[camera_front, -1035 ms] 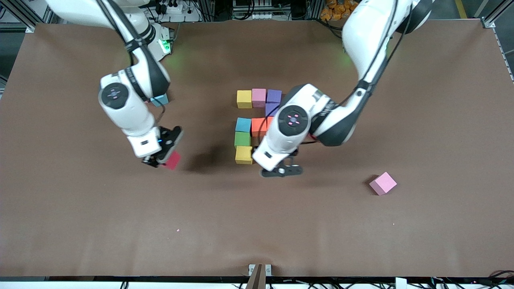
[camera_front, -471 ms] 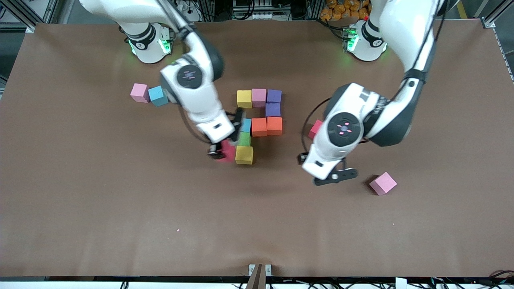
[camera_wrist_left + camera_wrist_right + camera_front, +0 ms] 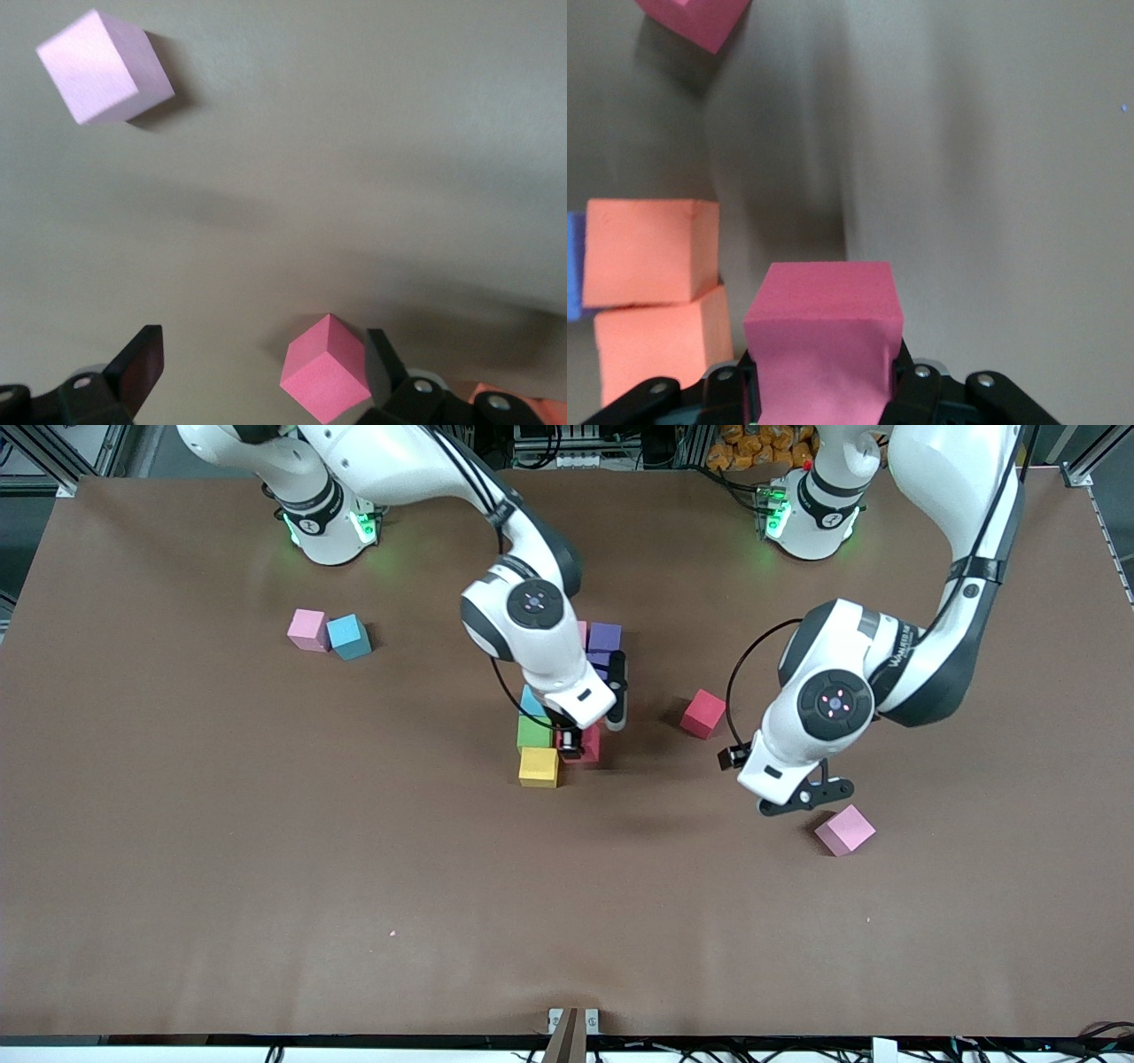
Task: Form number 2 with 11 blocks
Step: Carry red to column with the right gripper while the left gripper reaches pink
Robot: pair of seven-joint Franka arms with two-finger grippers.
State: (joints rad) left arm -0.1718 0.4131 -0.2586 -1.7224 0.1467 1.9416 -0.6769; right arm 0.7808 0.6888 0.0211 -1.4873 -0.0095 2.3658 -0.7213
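The partly built number 2 point(image 3: 534, 733) lies mid-table: purple block point(image 3: 605, 636), blue block point(image 3: 529, 701), green block point(image 3: 534, 732), yellow block point(image 3: 539, 767). The arm hides the other cubes. My right gripper point(image 3: 580, 746) is shut on a red block point(image 3: 590, 742) just beside the green and yellow ones. In the right wrist view the red block point(image 3: 824, 341) fills the right gripper point(image 3: 824, 376), close to two orange blocks point(image 3: 651, 250). My left gripper point(image 3: 804, 795) hangs open and empty over bare table between a loose red block point(image 3: 703, 713) and a pink block point(image 3: 844, 830). The left gripper point(image 3: 261, 372) shows the same red block point(image 3: 326, 367) beside one finger.
A pink block point(image 3: 307, 629) and a blue block point(image 3: 348, 636) touch each other toward the right arm's end. The brown table point(image 3: 266, 868) stretches wide nearer the camera. The right arm's forearm hangs over the figure's upper rows.
The right arm swung the red block from its end of the table over to the figure. The left arm drew away from the figure toward the loose pink block, jaws still open.
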